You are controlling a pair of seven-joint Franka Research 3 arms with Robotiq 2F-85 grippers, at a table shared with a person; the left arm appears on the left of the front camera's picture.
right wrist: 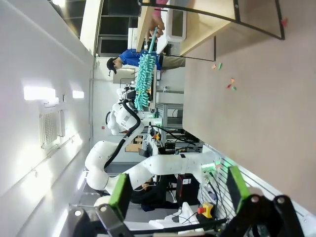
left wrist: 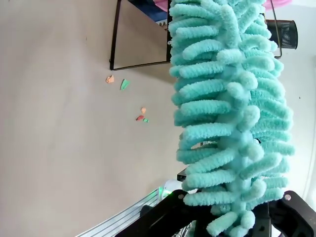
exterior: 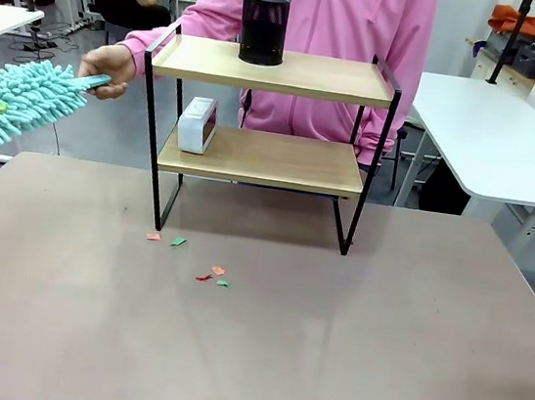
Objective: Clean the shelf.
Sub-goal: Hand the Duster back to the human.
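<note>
**Duster held at both ends beside the shelf**

The shelf (exterior: 265,141) is seen standing at the far edge of the worktop (exterior: 250,336), about midway along it, with its black frame legs planted on the surface. A black mesh pen cup (exterior: 263,28) is carried on the top board, and a small white box-like device (exterior: 196,125) on the left part of the lower board. A few small scraps of coloured paper (exterior: 191,259) are scattered on the worktop just in front of the shelf's left legs.

A turquoise chenille duster (exterior: 14,103) is held out level past the worktop's left edge. Its thin handle end is pinched by the person's hand (exterior: 109,71), which is stretched out from a pink sleeve beside the shelf's upper left corner. The fluffy head is gripped at its other end by the robot's left hand (left wrist: 232,217), whose black fingers are clenched on it, the strands spilling between them in the left wrist view.

The right hand (right wrist: 175,197) is held released, its green-padded fingers (right wrist: 119,189) spread wide, high beside the worktop's near edge, grasping nothing.
</note>
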